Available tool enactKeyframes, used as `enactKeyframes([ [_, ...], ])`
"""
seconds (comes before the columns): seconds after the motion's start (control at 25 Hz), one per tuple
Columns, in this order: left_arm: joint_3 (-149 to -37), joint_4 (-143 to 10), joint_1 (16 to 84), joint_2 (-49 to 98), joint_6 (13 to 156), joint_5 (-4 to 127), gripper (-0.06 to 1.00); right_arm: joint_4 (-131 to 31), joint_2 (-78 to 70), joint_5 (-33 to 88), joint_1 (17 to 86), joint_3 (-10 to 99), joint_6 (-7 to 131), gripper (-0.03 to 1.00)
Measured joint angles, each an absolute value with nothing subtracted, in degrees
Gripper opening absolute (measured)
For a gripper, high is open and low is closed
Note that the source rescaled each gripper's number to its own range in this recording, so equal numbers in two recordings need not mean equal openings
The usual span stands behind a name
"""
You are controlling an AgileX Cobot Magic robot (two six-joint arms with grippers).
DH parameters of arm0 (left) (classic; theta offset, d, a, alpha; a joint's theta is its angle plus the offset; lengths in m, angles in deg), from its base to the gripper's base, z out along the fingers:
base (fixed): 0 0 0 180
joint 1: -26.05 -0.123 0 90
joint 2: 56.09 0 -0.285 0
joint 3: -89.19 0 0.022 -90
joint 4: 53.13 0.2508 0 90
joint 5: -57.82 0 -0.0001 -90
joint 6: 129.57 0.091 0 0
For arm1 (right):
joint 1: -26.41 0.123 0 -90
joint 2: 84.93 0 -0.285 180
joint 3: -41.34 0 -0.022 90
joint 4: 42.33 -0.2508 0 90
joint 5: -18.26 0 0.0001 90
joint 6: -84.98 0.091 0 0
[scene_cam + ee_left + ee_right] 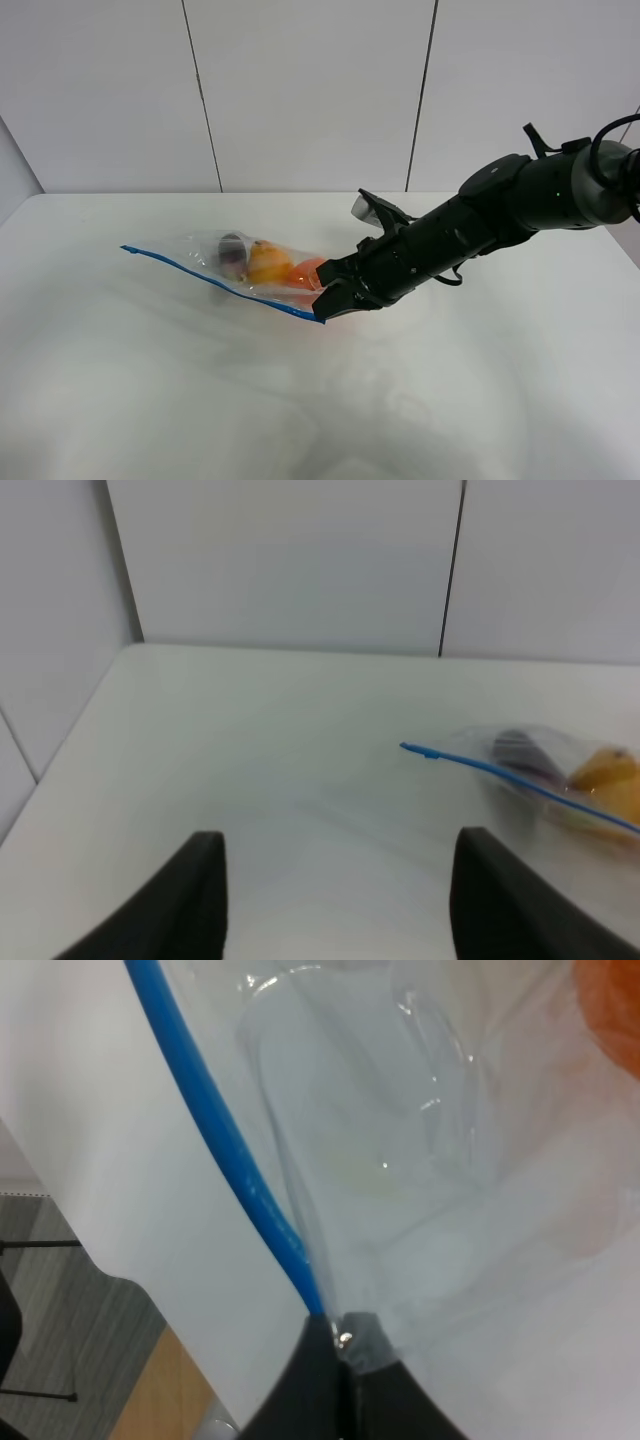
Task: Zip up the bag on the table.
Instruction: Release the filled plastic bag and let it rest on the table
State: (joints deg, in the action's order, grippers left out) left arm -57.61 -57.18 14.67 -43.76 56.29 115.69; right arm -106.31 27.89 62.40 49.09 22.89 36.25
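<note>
On the white table [150,400] lies the bag [250,265]; my right gripper [335,300] pinches one end of its blue zip strip [200,268] tight, probably to start the seal; my left gripper [340,905] waits apart, jaws spread, empty.

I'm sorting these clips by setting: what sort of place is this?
Probably a robotics lab or test bench, not a home. A plain white table stands against bare white wall panels, and the right gripper of a black robot arm pinches a bag of fruit.
</note>
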Motion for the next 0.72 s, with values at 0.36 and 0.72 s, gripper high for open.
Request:
enactKeyframes([
  [0.36, -52.5, -57.1, 14.7, -48.5, 56.1, 118.9, 0.63, -106.3, 27.9, 62.3, 49.1, 22.9, 36.3, 0.0],
  [0.72, -44.7, -58.7, 14.7, -48.5, 56.1, 119.2, 0.63, -106.3, 27.9, 62.3, 49.1, 22.9, 36.2, 0.0],
])
